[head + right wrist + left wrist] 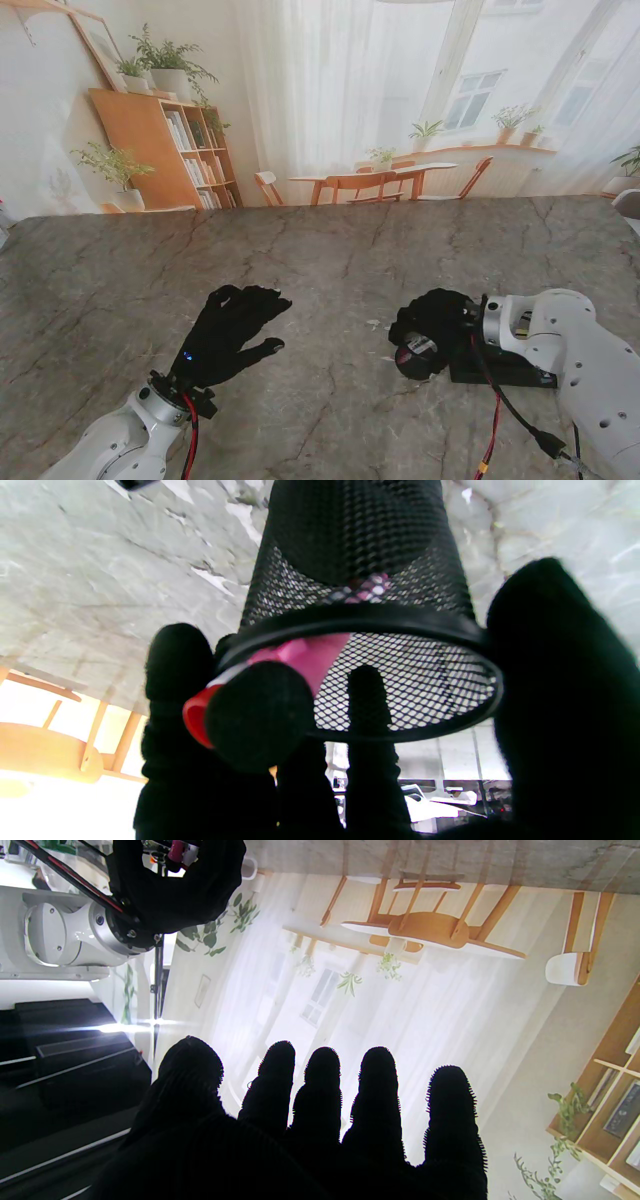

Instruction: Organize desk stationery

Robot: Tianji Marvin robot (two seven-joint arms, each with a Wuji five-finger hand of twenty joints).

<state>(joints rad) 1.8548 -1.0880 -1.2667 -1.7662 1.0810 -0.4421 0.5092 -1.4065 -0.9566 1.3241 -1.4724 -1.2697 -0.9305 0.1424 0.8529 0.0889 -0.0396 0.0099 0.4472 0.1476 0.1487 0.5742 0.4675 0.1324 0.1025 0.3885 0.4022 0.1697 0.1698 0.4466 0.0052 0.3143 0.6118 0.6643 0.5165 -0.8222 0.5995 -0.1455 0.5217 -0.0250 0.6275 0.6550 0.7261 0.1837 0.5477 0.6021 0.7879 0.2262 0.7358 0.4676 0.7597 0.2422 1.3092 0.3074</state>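
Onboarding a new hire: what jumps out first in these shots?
The right robot hand, gloved black, grips a black mesh pen cup with a pink, red-capped item at its rim. The left robot hand hovers open and empty over the marble table.

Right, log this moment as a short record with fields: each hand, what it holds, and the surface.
left hand: open, fingers spread, holding nothing, over the table
right hand: shut on the mesh pen cup
mesh pen cup: black wire mesh, gripped at the rim, fingers outside it
pink item: sticks out past the cup's rim with a red end; what it is cannot be told
black box: beside the right wrist, partly hidden
table: grey marble pattern
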